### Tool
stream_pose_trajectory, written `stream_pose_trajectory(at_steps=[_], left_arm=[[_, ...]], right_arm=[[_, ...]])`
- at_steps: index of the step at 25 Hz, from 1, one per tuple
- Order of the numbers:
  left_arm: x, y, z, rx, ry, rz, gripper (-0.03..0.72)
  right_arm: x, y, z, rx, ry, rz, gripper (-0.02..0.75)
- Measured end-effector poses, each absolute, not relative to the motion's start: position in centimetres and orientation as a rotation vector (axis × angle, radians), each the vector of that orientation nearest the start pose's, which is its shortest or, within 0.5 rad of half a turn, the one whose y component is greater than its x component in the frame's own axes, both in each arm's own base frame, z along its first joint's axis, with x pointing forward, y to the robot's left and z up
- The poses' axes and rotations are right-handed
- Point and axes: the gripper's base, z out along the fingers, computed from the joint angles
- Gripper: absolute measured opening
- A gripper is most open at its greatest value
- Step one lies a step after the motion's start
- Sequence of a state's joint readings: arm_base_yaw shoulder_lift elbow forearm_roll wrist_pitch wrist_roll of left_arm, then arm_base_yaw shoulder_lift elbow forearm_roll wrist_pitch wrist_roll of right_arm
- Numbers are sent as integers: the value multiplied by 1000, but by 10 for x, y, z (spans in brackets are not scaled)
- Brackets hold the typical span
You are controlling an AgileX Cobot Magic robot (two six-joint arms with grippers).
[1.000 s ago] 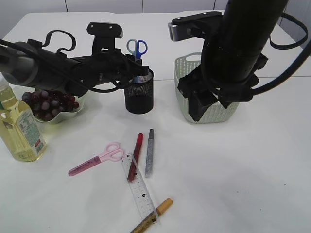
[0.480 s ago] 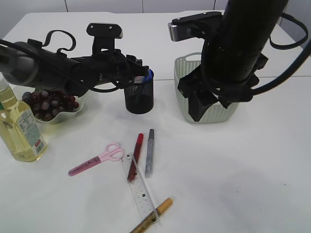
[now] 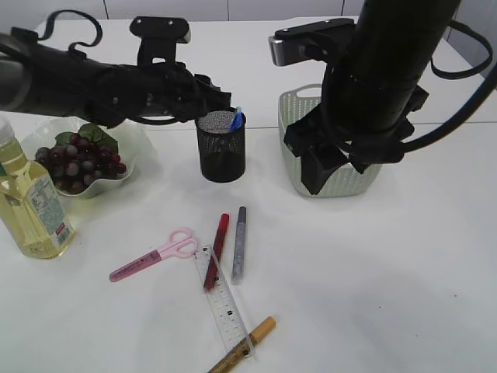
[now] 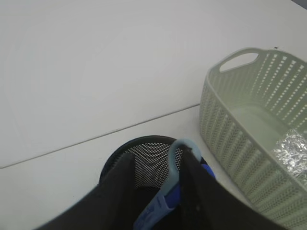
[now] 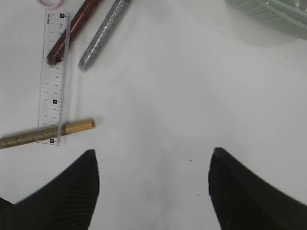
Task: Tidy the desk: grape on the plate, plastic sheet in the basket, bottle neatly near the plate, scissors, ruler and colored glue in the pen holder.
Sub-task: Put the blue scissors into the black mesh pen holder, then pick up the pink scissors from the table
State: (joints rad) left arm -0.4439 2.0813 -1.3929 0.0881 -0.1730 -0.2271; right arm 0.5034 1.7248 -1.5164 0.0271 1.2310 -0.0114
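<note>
Blue scissors (image 4: 160,208): standing in the pen holder (image 3: 222,148), handles up, between the left fingers (image 4: 194,191), which are parted and not clamping.
Pink scissors (image 3: 155,255): flat on the desk (image 3: 373,272); light, stiff, slippery plastic; best pinched at the shank.
Ruler (image 5: 53,72): thin, hard to lift.
Left arm: stretched level over the holder.
Right fingers (image 5: 249,196): wide apart, empty, pointing down over the desk.

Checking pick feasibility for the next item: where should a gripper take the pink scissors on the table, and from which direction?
Probably from above, across the narrow closed blades of the pink scissors, jaws set across their length. They lie flat on the table, blades pointing lower left, clear of the ruler; the looped handles sit close to it.
</note>
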Motion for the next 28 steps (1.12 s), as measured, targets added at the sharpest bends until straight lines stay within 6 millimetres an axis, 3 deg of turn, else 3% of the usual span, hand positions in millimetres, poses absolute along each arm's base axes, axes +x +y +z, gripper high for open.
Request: stream_pose_trajectory(at_steps=[6,12,22,28], left_arm=[[413,-196,215,337,2110,-332,239],[394,-184,223,383,2323,-229,239],[360,-173,208,627,2716,-141,228],[341,-168,203,907,2857,-113,228]], right_arm=[[308,172,299,-738,2839,116,524],[308,173,299,-737,2841,122,524],[307,174,299,-731,2846,152,524],[307,174,299,-730,2846,155,524]])
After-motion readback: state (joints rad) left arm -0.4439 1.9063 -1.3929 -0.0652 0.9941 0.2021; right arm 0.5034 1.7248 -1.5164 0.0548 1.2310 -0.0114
